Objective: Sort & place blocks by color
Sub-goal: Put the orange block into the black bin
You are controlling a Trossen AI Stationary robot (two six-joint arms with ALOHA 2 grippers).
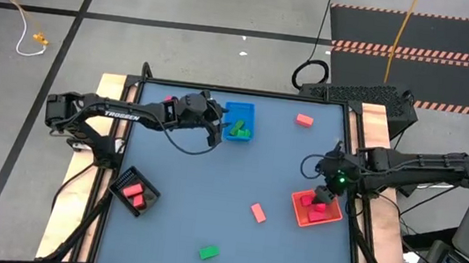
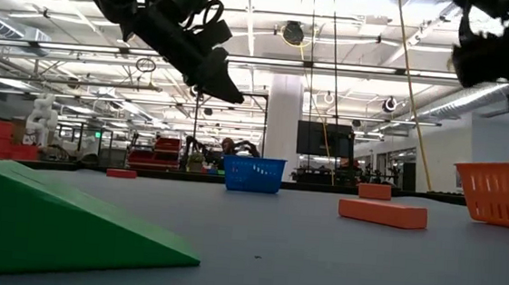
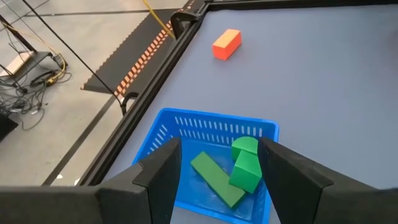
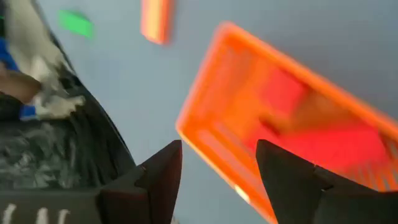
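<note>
Several small solid blocks are spread over the grey-blue desk [image 1: 212,173]. Two or three green blocks [image 3: 231,168], one long and flat and one with a rounded top, lie inside the blue slatted plastic tray [image 3: 186,127] near the desk's far edge. Pink-magenta blocks [image 1: 133,194] sit in the black square tray [image 1: 135,193] near the left front corner, and red blocks [image 1: 319,208] lie in the orange-red tray [image 1: 298,211] by the right edge. Loose on the desk are a salmon-red rectangular block [image 1: 305,120] near the far edge, right of the blue tray, another salmon-red block [image 1: 258,211] just left of the orange-red tray, a small pink block [image 1: 169,100] near the far left edge beside the left arm, and a green wedge-shaped block [image 1: 208,252] near the front edge.

The left tool [image 1: 214,129] hangs above the desk at the blue tray's left side; its wrist view shows the two dark fingers [image 3: 163,174] spread apart with nothing between them, the tray's contents visible in the gap. The right tool [image 1: 325,195] is over the orange-red tray; its fingers [image 4: 163,171] are also parted and empty, the tray showing beyond them.
</note>
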